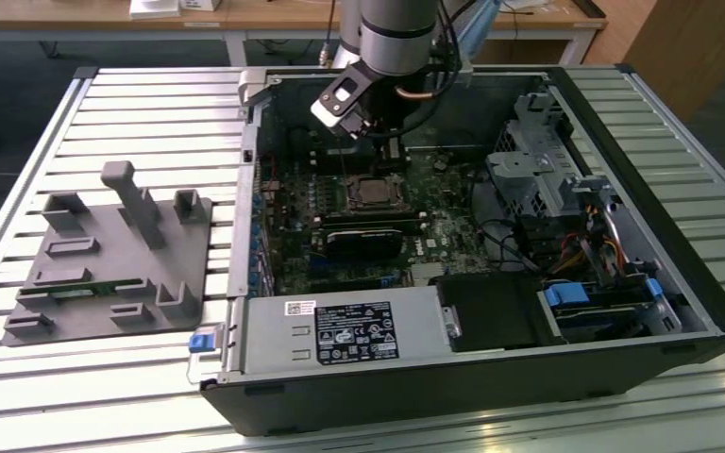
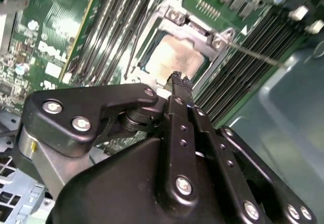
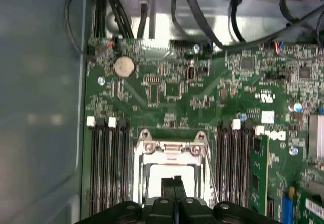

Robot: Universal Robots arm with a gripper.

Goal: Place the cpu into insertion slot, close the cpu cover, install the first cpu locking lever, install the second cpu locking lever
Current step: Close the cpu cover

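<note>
The cpu [image 2: 172,57] lies flat in the insertion slot [image 1: 369,192] on the green motherboard, its pale metal top showing through the window of the cpu cover [image 2: 201,29]. That silvery cover frame [image 3: 169,145] is folded down over the chip [image 3: 153,183]. A thin wire locking lever [image 2: 255,56] sticks out along one side of the socket and runs beside the frame [image 3: 209,169]. My gripper [image 3: 174,181] hovers just above the chip's edge with its two black fingers pressed together and nothing between them. It hangs over the socket [image 1: 388,156].
Black memory slots [image 3: 109,168] flank the socket. A long black upright circuit board stands just below it and a silver power supply [image 1: 337,330] sits at the case front. A drive cage [image 1: 532,170] and cables fill the exterior view's right. A grey fixture [image 1: 110,255] stands outside.
</note>
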